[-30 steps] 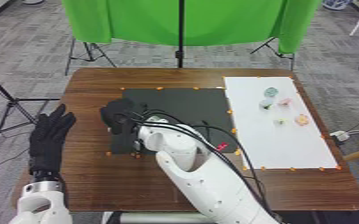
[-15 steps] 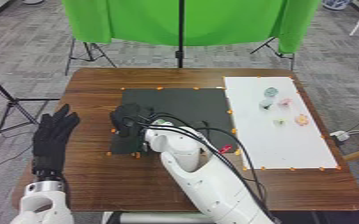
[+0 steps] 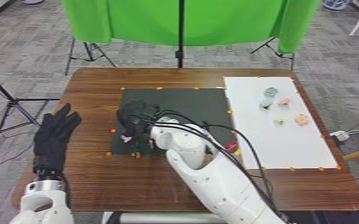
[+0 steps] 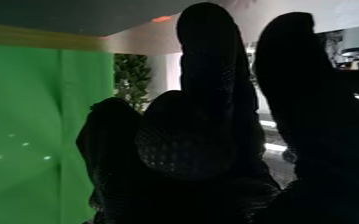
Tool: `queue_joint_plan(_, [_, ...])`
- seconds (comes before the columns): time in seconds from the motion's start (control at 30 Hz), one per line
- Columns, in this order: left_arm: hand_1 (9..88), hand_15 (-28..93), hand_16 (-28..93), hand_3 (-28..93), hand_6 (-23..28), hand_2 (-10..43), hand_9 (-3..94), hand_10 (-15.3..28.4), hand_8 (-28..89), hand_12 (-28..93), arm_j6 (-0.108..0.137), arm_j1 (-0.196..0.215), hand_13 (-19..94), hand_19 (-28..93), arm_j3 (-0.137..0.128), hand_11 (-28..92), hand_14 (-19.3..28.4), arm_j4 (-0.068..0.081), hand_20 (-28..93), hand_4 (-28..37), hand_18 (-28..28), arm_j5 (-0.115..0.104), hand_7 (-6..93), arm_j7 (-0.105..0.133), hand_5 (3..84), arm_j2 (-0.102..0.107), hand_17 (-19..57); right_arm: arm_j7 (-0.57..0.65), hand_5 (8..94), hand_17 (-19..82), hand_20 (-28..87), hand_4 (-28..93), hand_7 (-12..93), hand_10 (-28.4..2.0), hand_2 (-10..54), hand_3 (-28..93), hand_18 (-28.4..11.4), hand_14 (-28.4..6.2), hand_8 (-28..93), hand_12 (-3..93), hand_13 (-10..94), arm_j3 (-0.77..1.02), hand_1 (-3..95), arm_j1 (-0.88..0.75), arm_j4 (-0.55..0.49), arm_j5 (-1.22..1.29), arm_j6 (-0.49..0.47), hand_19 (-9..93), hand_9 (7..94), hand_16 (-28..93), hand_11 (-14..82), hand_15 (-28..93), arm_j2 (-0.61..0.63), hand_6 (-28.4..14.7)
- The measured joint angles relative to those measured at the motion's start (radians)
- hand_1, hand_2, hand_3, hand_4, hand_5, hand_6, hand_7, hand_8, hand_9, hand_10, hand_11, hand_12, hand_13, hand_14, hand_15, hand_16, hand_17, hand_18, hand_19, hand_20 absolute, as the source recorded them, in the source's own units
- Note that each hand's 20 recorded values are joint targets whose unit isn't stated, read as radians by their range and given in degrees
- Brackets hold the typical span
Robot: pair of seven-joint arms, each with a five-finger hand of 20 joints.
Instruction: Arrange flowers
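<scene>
In the head view, my right hand (image 3: 135, 116) is over the left part of the dark mat (image 3: 198, 102). A small pale pink thing (image 3: 127, 138) shows just below it; whether they touch is unclear. The black glove of my right hand (image 4: 189, 145) is dark in the right wrist view, and I make out no flower against it. My left hand (image 3: 55, 135) lies left of the mat, open with straight fingers. On the white sheet (image 3: 286, 150) are a teal flower (image 3: 270, 92), a pale bluish one (image 3: 266, 103), pink (image 3: 285, 102), yellow-green (image 3: 278, 121) and peach (image 3: 302, 119) ones.
A red tag shows near the mat's right edge, on my right arm with its black cables. Orange markers line the mat and sheet on the brown table (image 3: 95, 82). Behind the table hangs a green cloth (image 3: 140, 22) on a stand.
My right hand and forearm have shifted to the right in the head view. The small pale pink thing below the hand has come into sight. My left hand has hardly moved.
</scene>
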Motion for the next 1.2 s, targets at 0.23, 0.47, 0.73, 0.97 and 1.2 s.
queue_joint_plan(0.23, [14.5,9,1,63,5.3,9.1,41.7,13.6,-6,9,-0.004,0.000,34,2,0.000,13,15.5,-0.001,19,-28.3,10.3,0.004,4.9,-0.001,42.3,0.000,7.2,0.201,67.5,62,55,-17,17,-11.2,-9.5,61,-10.7,-2.4,-9,25.3,87,-0.049,42.0,0.036,-0.170,0.333,0.056,93,82.9,35,28.3,60,0.141,1.5])
queue_joint_plan(0.47, [14.5,9,1,63,5.3,8.9,41.7,13.6,-6,9,-0.006,0.010,34,2,-0.007,13,15.5,-0.009,19,-28.3,10.3,0.006,4.8,-0.001,42.3,-0.001,7.2,0.343,65.4,58,52,-14,15,-13.2,-9.5,61,-12.0,-4.7,-8,24.3,83,0.176,35.1,-0.016,-0.465,0.502,0.066,93,78.6,34,25.2,59,0.322,0.3])
queue_joint_plan(0.73, [15.0,9,1,63,5.2,8.7,41.8,13.7,-6,9,-0.006,0.015,34,2,-0.016,13,15.6,-0.012,19,-28.3,10.3,0.007,4.9,-0.004,42.3,-0.004,7.2,0.486,64.1,59,52,-11,13,-15.0,-9.5,59,-12.4,-5.6,-7,23.4,83,0.484,31.9,-0.140,-0.458,0.502,0.022,93,76.8,33,22.0,60,0.530,-0.3])
queue_joint_plan(0.97, [15.4,9,1,63,5.2,8.5,41.8,13.6,-6,9,-0.007,0.016,34,2,-0.016,13,15.6,-0.013,19,-28.3,10.3,0.009,4.9,-0.006,42.3,-0.005,7.2,0.500,65.4,60,53,-12,15,-13.9,-9.5,60,-12.7,-5.3,-7,24.5,85,0.627,33.9,-0.250,-0.342,0.431,-0.055,93,80.6,33,25.3,61,0.570,1.2])
queue_joint_plan(1.2, [15.4,9,1,63,5.2,8.4,41.8,13.6,-6,9,-0.012,0.011,34,2,-0.016,13,15.6,-0.013,19,-28.3,10.3,0.012,4.8,-0.012,42.1,-0.005,7.2,0.498,66.4,61,54,-12,16,-13.8,-9.5,60,-12.6,-5.1,-8,24.8,86,0.633,34.0,-0.297,-0.295,0.395,-0.035,93,81.3,33,25.7,61,0.568,1.8])
